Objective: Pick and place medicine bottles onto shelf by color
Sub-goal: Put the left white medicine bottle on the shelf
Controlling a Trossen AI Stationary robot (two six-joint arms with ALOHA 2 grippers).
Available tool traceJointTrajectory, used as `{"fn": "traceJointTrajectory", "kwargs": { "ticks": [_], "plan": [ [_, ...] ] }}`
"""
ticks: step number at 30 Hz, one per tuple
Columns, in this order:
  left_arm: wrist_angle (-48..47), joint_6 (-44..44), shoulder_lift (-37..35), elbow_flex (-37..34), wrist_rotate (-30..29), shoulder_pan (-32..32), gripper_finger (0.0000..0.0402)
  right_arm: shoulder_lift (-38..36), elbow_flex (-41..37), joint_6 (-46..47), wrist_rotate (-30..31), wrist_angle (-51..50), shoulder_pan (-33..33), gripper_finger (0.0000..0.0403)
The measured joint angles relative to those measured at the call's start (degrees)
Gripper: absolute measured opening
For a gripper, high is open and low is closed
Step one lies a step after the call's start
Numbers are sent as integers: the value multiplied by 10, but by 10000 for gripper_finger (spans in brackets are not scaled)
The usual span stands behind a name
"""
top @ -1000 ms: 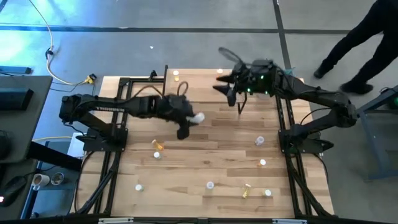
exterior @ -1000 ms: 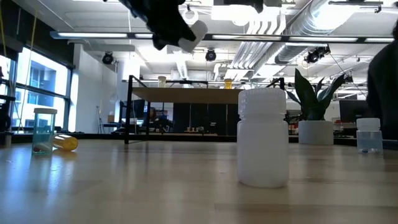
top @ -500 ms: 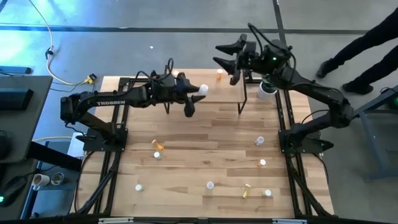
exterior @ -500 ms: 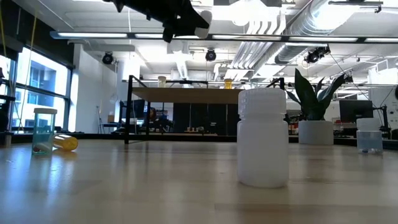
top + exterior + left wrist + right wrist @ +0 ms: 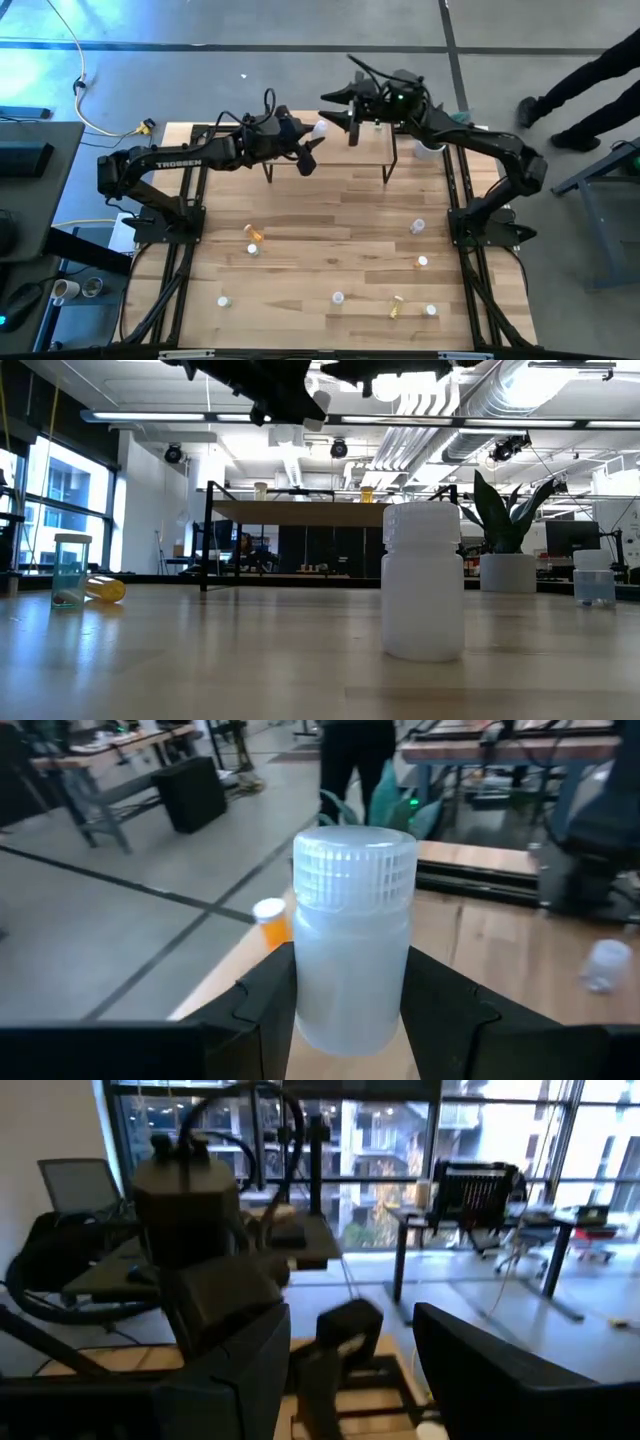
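Left gripper [image 5: 306,152]: over the shelf [image 5: 330,150], fingers clamped on the white bottle [image 5: 352,935].
White bottle: ribbed cap points up; in the high view its long axis seems roughly upright, though it shows small there.
Right gripper: above the shelf's far edge, fingers spread, holding nothing.
Orange bottle [image 5: 270,919]: upright on the shelf.
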Motion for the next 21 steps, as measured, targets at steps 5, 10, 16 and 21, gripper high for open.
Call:
{"fn": "traceJointTrajectory", "kwargs": {
  "ticks": [5, 10, 16, 21],
  "plan": [
    [0, 7, 0, 0, -29, 0, 142, 19, 0, 2, 0, -23, 0, 205],
    [0, 7, 0, 0, -46, 0, 142, 33, 0, 9, 0, -29, 0, 205],
    [0, 8, 0, 0, -54, 0, 142, 48, 0, 16, 4, -36, 0, 205],
    [0, 8, 0, 0, -72, 0, 142, 54, 0, 30, 4, -39, 0, 205]
  ]
}}
